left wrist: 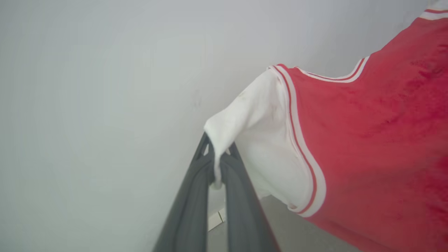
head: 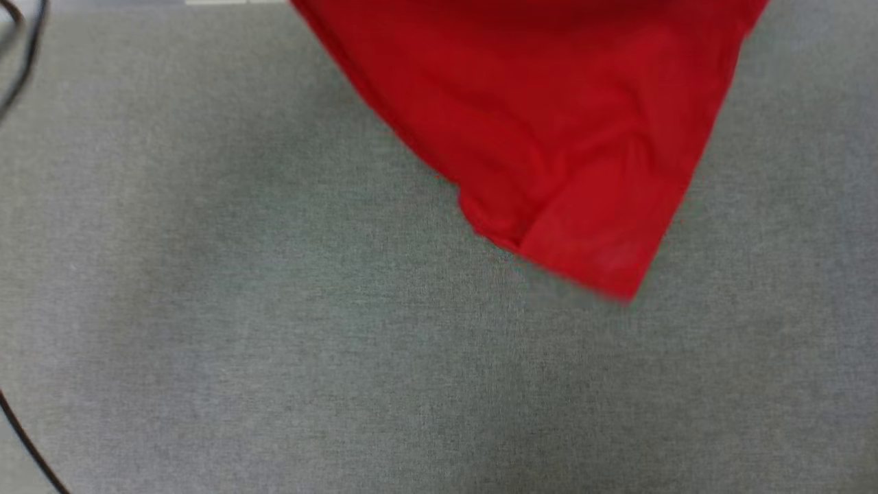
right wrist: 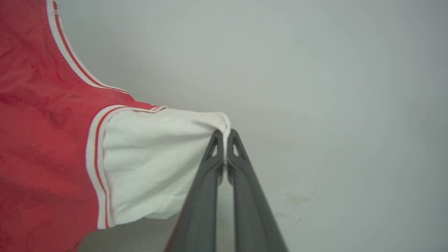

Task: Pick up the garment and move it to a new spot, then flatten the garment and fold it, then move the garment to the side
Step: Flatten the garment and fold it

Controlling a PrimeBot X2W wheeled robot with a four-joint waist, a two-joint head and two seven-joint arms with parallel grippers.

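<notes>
The red garment point(head: 549, 116) hangs in the air above the grey table surface point(head: 274, 343), its lower hem corner drooping toward the middle right of the head view. In the left wrist view my left gripper point(left wrist: 217, 154) is shut on the tip of a white sleeve point(left wrist: 259, 140) of the garment point(left wrist: 378, 140). My right gripper point(right wrist: 224, 140) pinches the other white sleeve point(right wrist: 154, 161) of the garment point(right wrist: 42, 147) in the right wrist view. Red-and-white striped trim runs along both sleeve seams and the neckline. The numerals are hidden.
A black cable point(head: 20, 62) curls at the table's far left corner, and another cable point(head: 27, 446) crosses the near left corner. A pale wall point(left wrist: 87, 105) stands behind the lifted garment.
</notes>
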